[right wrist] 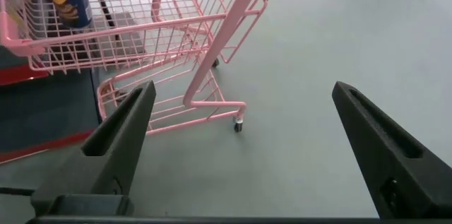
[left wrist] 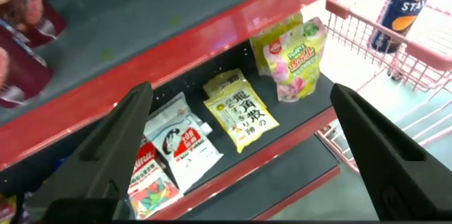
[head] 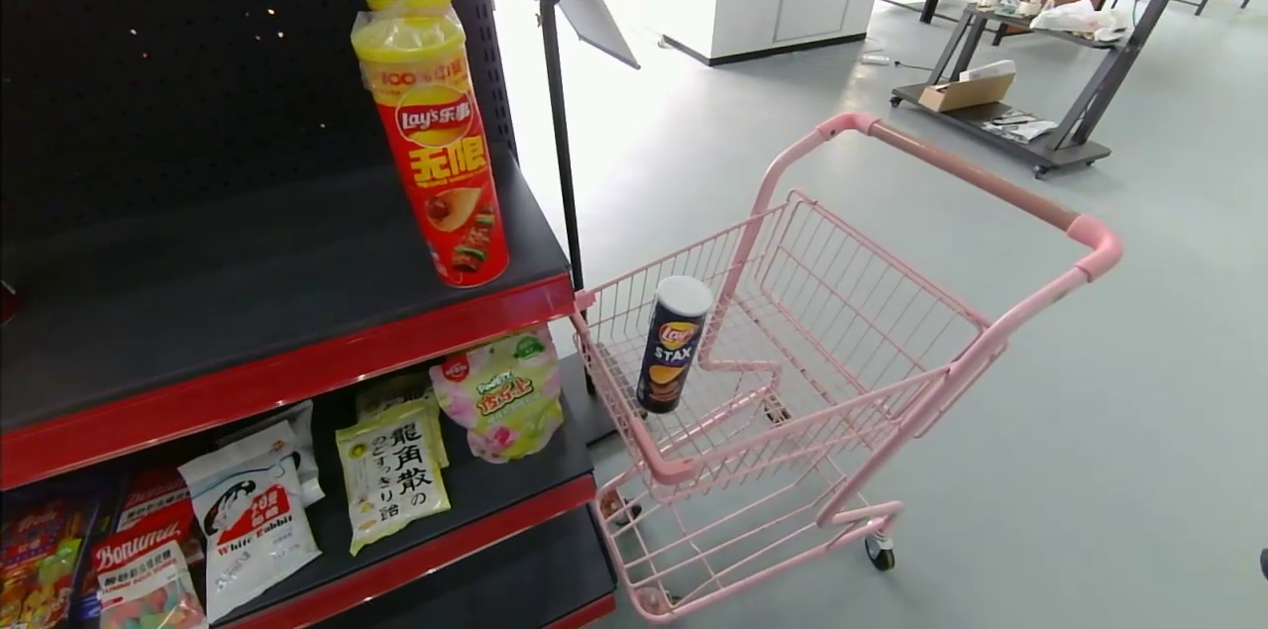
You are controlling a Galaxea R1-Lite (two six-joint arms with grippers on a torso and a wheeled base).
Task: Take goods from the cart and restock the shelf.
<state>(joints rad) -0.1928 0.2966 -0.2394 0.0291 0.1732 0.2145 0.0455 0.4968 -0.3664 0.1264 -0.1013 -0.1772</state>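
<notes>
Left gripper [left wrist: 240, 93] hangs by the black metal shelf [head: 248, 292], fingers wide apart. Tall red cardboard chip tube [head: 441, 144] stands on it. Dark cylindrical chip can [head: 674, 344] sits in the pink wire cart [head: 981, 178], shelf side — long axis roughly upright, lid up, maybe leaning. Probably light, stiff, slick — pinch mid-body. Right gripper [right wrist: 244, 88]: fingers spread too.
</notes>
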